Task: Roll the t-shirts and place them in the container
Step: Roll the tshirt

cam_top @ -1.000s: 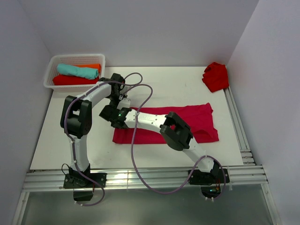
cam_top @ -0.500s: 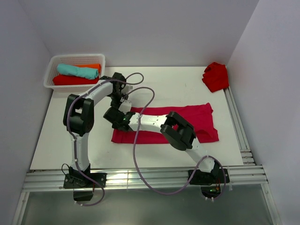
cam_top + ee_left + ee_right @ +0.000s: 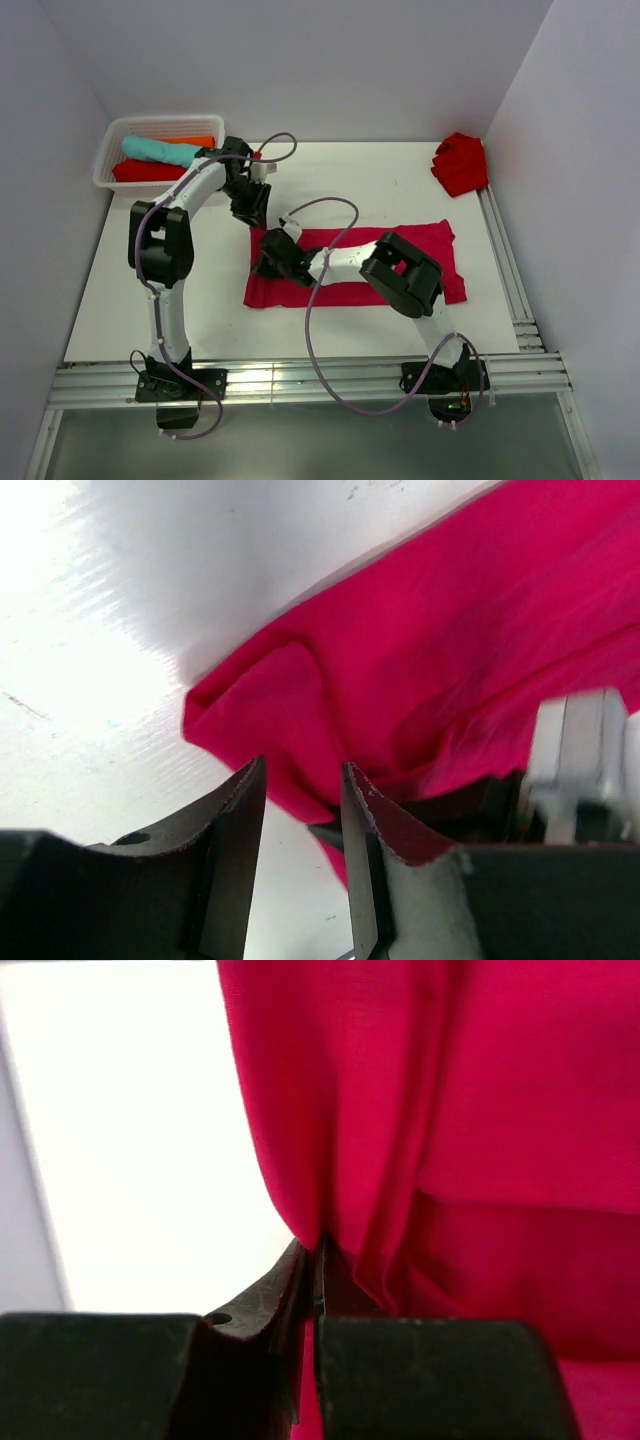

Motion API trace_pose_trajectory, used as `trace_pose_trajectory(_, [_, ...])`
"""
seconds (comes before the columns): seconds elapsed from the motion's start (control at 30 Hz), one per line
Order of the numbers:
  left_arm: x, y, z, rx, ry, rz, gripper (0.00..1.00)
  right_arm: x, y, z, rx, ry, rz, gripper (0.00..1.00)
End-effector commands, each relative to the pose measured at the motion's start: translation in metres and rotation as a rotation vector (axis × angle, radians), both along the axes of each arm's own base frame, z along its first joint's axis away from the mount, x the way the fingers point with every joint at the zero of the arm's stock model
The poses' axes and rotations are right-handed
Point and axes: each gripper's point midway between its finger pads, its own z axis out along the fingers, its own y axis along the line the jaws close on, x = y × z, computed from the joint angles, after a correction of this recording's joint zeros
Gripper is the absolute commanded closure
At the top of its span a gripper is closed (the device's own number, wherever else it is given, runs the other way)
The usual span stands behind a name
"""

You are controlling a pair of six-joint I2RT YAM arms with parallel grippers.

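The pinkish-crimson t-shirt (image 3: 450, 268) lies as a long folded strip across the middle of the table. My right gripper (image 3: 268, 265) is at its left end, shut on a raised fold of the cloth (image 3: 318, 1250); the shirt (image 3: 500, 1110) fills the right part of the right wrist view. My left gripper (image 3: 256, 212) hovers just beyond the strip's far left corner, jaws apart and empty (image 3: 303, 780). The crumpled corner of the shirt (image 3: 450, 630) lies past its fingertips, and the right gripper's body shows at the lower right. A scarlet t-shirt (image 3: 461, 162) lies crumpled at the far right.
A white basket (image 3: 107, 165) at the far left corner holds a teal roll (image 3: 160, 150), an orange one (image 3: 197, 141) and a red one (image 3: 145, 172). Metal rails run along the right edge (image 3: 508, 270) and the near edge. Cables loop above the shirt.
My left gripper has let go of the shirt's left end and drawn back toward the far side. My right gripper stays shut on the cloth and has turned in place.
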Motion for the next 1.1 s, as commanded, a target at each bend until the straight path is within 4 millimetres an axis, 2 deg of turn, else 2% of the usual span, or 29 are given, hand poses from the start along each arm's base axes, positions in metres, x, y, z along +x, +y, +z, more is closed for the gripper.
trace_pose_trajectory(0.0, [0.000, 0.003, 0.033, -0.096, -0.057, -0.032, 0.59, 0.000, 0.007, 0.036, 0.201, -0.007, 0.024, 1.00])
trace_pose_trajectory(0.03, [-0.002, 0.003, 0.036, -0.117, -0.058, -0.036, 0.59, -0.002, 0.006, 0.037, 0.227, 0.004, 0.023, 1.00])
trace_pose_trajectory(0.07, [0.000, 0.008, 0.037, -0.127, -0.065, -0.025, 0.59, -0.005, 0.000, 0.029, 0.230, 0.021, 0.018, 1.00])
trace_pose_trajectory(0.1, [-0.003, 0.011, 0.035, -0.132, -0.060, -0.029, 0.59, -0.001, 0.001, 0.037, 0.276, 0.006, 0.016, 1.00])
trace_pose_trajectory(0.27, [-0.011, 0.017, 0.038, -0.210, -0.065, -0.026, 0.58, -0.003, 0.003, 0.044, 0.379, 0.032, 0.045, 1.00])
trace_pose_trajectory(0.37, [-0.019, 0.018, 0.034, -0.247, -0.057, -0.035, 0.57, -0.002, 0.003, 0.046, 0.424, 0.051, 0.050, 1.00])
trace_pose_trajectory(0.4, [-0.025, 0.019, 0.029, -0.255, -0.043, -0.034, 0.57, -0.001, 0.006, 0.053, 0.464, 0.046, 0.054, 1.00])
trace_pose_trajectory(0.5, [-0.031, 0.021, 0.027, -0.296, -0.040, -0.038, 0.56, 0.000, 0.007, 0.058, 0.511, 0.051, 0.063, 1.00])
trace_pose_trajectory(0.63, [-0.039, 0.024, 0.022, -0.337, -0.027, -0.040, 0.56, 0.004, 0.005, 0.058, 0.531, 0.068, 0.047, 1.00])
trace_pose_trajectory(1.07, [-0.048, 0.027, -0.015, -0.353, 0.030, -0.006, 0.56, 0.001, -0.013, 0.040, 0.513, 0.112, -0.023, 1.00])
